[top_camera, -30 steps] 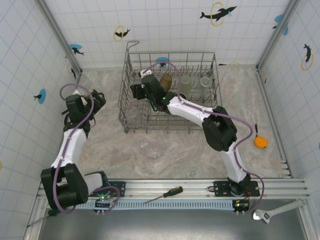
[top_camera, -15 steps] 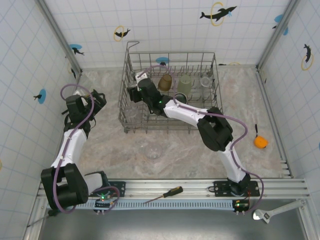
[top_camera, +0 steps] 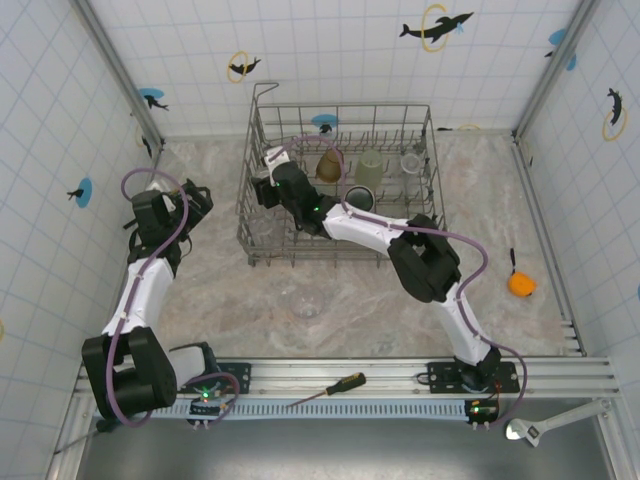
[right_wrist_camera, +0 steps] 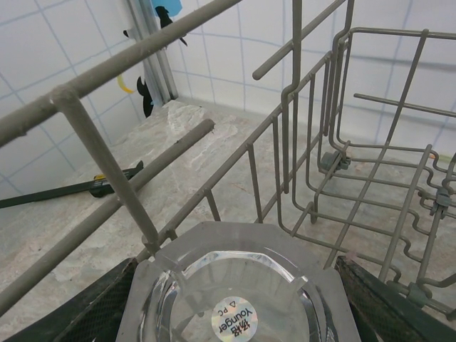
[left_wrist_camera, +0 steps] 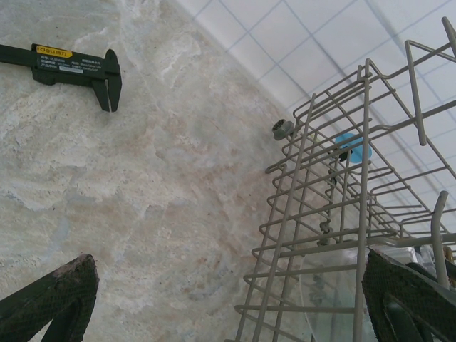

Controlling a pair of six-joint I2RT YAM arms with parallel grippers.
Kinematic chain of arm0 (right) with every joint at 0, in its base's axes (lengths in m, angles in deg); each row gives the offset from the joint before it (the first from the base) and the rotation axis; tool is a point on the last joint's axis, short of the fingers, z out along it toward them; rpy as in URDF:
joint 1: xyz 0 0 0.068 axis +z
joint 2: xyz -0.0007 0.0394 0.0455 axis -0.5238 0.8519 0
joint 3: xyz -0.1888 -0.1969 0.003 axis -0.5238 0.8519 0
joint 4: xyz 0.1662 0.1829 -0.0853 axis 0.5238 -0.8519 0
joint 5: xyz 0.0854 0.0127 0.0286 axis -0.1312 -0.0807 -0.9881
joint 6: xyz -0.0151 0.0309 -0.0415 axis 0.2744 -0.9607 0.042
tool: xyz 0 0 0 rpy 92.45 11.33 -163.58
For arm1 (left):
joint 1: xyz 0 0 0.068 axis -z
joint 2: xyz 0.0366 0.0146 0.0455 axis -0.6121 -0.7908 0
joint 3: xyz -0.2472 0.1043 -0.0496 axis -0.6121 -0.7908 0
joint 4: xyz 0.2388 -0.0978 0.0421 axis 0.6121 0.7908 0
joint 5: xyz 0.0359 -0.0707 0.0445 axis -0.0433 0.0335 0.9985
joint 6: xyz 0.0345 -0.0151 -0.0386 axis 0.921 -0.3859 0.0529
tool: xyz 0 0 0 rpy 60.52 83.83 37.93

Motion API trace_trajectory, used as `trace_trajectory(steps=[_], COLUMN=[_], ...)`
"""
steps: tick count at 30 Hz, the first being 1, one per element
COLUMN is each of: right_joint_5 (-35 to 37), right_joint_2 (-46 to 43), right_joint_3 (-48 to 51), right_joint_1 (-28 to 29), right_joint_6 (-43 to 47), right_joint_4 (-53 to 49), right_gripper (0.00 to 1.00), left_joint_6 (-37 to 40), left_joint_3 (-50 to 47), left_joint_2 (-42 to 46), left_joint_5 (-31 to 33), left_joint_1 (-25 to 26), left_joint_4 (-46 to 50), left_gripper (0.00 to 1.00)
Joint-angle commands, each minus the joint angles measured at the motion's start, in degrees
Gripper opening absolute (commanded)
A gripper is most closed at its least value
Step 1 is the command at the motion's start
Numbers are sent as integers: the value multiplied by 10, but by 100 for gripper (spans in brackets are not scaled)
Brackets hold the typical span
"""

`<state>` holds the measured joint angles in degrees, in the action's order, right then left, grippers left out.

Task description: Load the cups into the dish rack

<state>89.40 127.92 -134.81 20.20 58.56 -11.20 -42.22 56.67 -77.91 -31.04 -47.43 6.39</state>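
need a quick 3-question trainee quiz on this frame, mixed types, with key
1. True or false: the left fingers hold a cup.
2. What sits between the right fingers? A) spoon B) clear cup C) plate
3. Fill in: the loose clear cup sits outside the dish rack, on the ___.
Key: 1 false; 2 B; 3 table.
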Motion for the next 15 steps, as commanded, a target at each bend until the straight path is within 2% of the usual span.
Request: trace_trajectory(steps=[1,15], right_joint_5=[21,31], right_joint_2=[5,15], right_joint_3=[12,36], right_joint_1=[4,9], right_joint_6=[15,15], right_joint_4=[45,62], right_gripper=[47,47], left_joint_6=[-6,-8], left_joint_3=[-7,-8], left_joint_2=[11,9], left_joint_5=[-9,-13], left_joint_1=[-1,-1], left_joint_4=[-10,-12], left_gripper=[97,97])
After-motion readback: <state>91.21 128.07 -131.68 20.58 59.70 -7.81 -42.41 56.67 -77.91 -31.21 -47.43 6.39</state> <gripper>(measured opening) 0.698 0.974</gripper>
